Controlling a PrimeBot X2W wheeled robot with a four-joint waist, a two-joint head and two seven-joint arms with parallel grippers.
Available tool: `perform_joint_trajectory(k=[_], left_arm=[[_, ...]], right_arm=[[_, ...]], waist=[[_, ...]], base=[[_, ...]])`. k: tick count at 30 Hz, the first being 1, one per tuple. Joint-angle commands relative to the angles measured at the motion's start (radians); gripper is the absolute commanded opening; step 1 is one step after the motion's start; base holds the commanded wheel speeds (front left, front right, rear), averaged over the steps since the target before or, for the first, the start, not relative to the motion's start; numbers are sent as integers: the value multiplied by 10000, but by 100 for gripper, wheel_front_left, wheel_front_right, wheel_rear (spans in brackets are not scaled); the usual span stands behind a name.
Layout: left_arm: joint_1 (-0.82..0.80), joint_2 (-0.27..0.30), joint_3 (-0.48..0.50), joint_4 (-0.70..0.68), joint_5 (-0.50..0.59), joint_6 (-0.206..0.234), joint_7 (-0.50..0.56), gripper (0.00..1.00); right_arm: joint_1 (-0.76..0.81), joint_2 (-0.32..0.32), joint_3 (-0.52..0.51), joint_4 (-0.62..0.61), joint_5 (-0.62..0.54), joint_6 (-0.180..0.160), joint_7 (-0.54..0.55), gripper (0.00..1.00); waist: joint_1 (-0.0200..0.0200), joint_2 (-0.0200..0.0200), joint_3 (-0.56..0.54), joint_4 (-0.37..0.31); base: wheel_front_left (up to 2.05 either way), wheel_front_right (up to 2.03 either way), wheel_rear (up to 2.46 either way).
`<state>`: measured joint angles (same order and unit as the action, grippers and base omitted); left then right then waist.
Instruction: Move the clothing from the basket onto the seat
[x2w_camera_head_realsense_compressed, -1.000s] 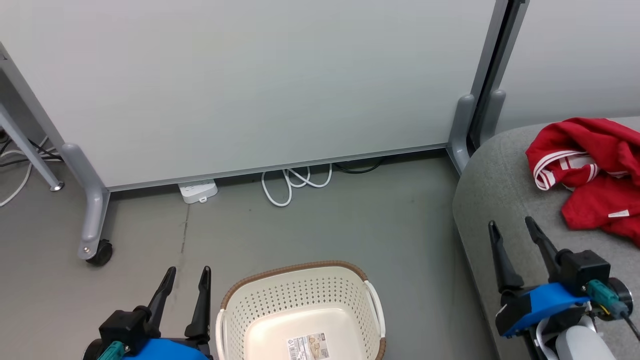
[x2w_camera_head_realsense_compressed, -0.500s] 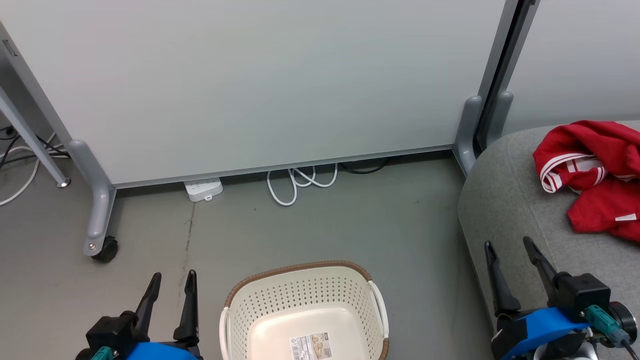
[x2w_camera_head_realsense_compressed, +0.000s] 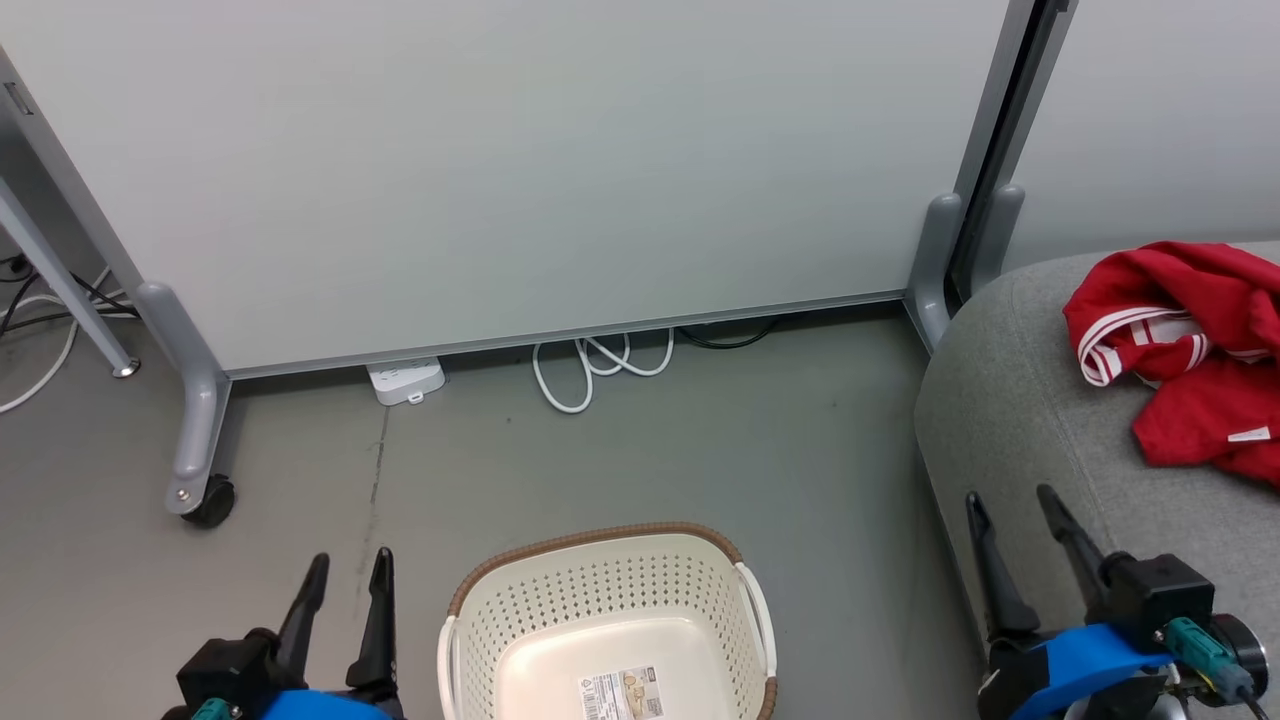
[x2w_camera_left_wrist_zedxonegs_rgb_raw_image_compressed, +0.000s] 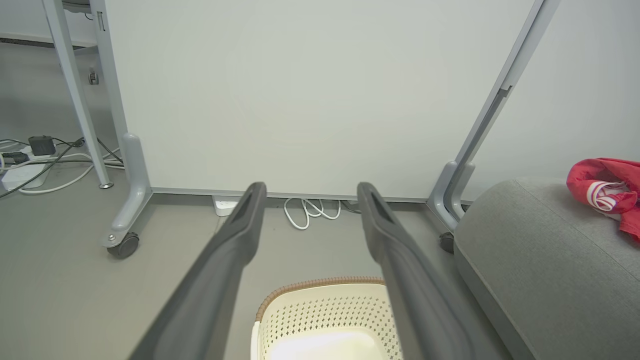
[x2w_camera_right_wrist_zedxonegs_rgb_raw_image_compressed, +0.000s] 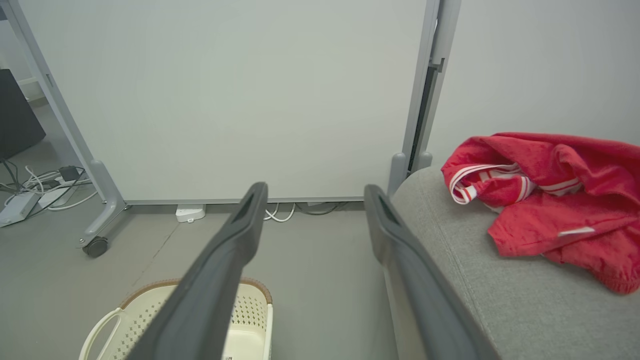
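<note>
The soft bright red clothing with white stripes (x2w_camera_head_realsense_compressed: 1195, 415) lies in a crumpled heap on top of the large rounded light grey fabric seat (x2w_camera_head_realsense_compressed: 1010, 400) at my right, running off the edge of my head view; I cannot tell whether the heap is 1 garment or 2. The oval cream-white perforated plastic basket with the brown woven-look rim (x2w_camera_head_realsense_compressed: 600, 590) stands on the grey floor (x2w_camera_head_realsense_compressed: 640, 450) in front of me, well apart from the heap. What I see of its inside is bare but for a printed label (x2w_camera_head_realsense_compressed: 618, 695) on the bottom; its near end is cut off. My left claw (x2w_camera_head_realsense_compressed: 351, 558) hangs just left of the basket, its 2 fingers parted with nothing between them. My right claw (x2w_camera_head_realsense_compressed: 1008, 495) hangs over the near edge of the seat, likewise spread and empty, short of the cloth. I judge the moving done or nearly so, and the step in hand is to check and settle. To do it well I would look into the basket's hidden near end first, keep both claws clear of its rim and handles, and draw the right one back without brushing the heap, since loose cloth could catch on a fingertip and slide off the rounded cushion.
</note>
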<state>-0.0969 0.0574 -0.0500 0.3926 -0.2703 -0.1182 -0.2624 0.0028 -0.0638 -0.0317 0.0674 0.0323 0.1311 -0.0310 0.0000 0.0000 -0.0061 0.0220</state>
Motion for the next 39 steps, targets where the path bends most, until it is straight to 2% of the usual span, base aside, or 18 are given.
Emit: perform_joint_trajectory(k=[1,10,16,39], left_arm=[[-1,-15,8,45,-16,3,17,0],[449,-170,1,793,-130,6,117,0],[376,-158,175,576,-1418,-7,483,0],[200,-123,598,-37,-4848,-49,1412,0]], right_arm=[[-2,0,-6,66,16,0,0,0],[73,9,-22,932,148,0,78,0],[-60,21,-115,1017,1668,0,224,0],[-398,55,-311,1211,5706,-1,564,0]], waist=[[0,0,0,0],[1,0,0,-3],[1,0,5,-15],[0,0,21,-54]], base=[[0,0,0],[0,0,0],[0,0,0],[0,0,0]])
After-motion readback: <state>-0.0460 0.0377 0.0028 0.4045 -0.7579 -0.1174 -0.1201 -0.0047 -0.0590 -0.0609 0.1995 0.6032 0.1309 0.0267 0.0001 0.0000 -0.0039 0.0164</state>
